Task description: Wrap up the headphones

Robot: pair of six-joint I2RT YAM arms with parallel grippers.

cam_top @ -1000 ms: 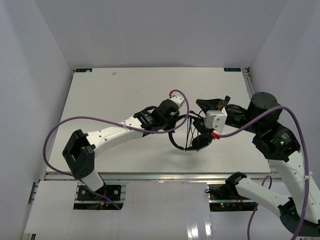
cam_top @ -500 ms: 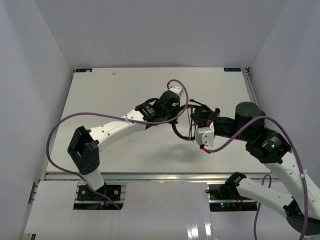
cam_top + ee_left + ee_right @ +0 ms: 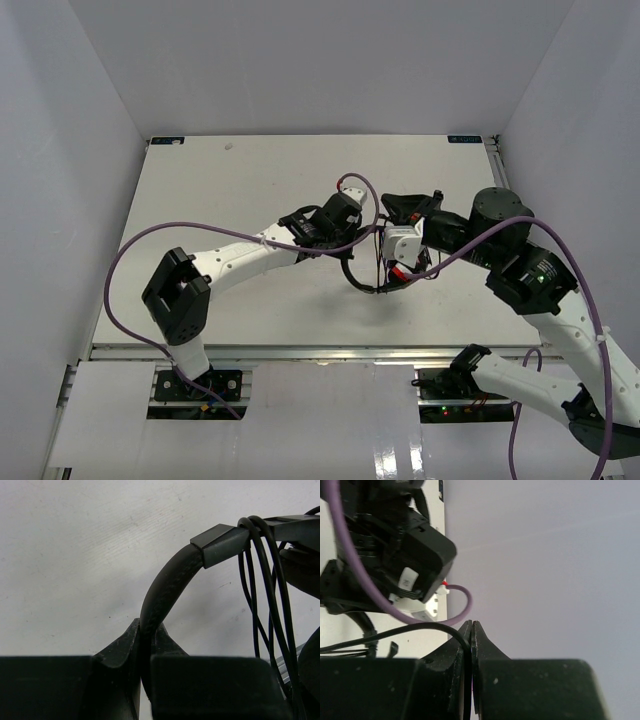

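Matt, grainy headphones (image 3: 167,582); smooth matt table (image 3: 75,555)

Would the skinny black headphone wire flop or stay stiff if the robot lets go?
Probably floppy: the cable curves softly into the right hand and drapes in loose loops over the headband. It looks thin, so likely very light. The headband seems stiffer: it holds an arch while pinched in the left hand.

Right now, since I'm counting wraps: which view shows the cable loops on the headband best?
Left wrist: the cable strands drape over the headband close up. Right wrist shows one strand running into the shut right gripper; top external shows only thin lines, too small to count.
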